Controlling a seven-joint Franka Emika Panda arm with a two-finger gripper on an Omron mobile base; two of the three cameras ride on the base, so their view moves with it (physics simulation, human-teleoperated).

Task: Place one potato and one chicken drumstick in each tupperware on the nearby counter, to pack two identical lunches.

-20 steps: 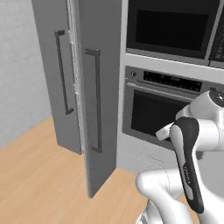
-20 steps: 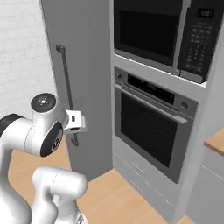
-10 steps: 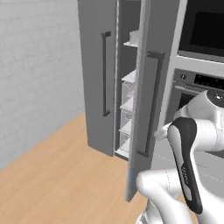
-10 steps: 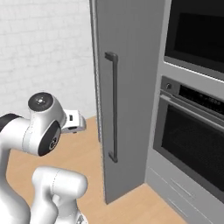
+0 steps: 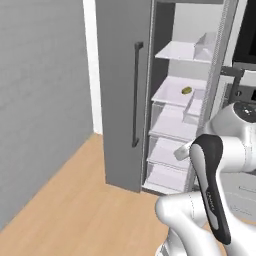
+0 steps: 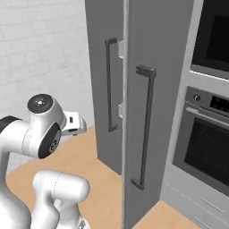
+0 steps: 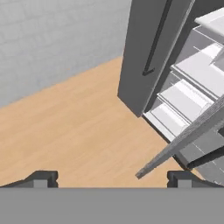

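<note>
The gripper [image 7: 112, 177] has its fingers [image 7: 41, 178] spread wide with nothing between them, hanging above bare wood floor [image 7: 74, 127]. Below and ahead of the fingers the floor is open. Beyond it to the left stands a grey wall [image 7: 52, 39]. Ahead to the right is the fridge [image 7: 192, 83]: its left door [image 7: 146, 52] is shut, and the thin edge of its right door [image 7: 183, 140] cuts slantwise just past the right fingertip, the nearest edge to the hand. Between the two doors lie the white shelves [image 7: 197, 70] and lower drawers.

In the left base view, a small brown-green potato [image 5: 186, 90] lies on a middle shelf [image 5: 175, 92], up and ahead of the hand, well apart from the fingers. A clear bin [image 5: 206, 44] sits on the inside of the open right door. No tupperware or counter can be made out.

A second ago the base views faced the closed-looking fridge side and the oven; the whole picture has since swung, so the camera has moved and the fridge interior has come into sight. The jaws were as wide then as now.

The left base view looks into the fridge. The right base view sees the doors from outside, with their dark bar handles [image 6: 145, 125] and the oven [image 6: 203, 143] to the right; there the white hand [image 6: 74, 124] juts toward the left door.
</note>
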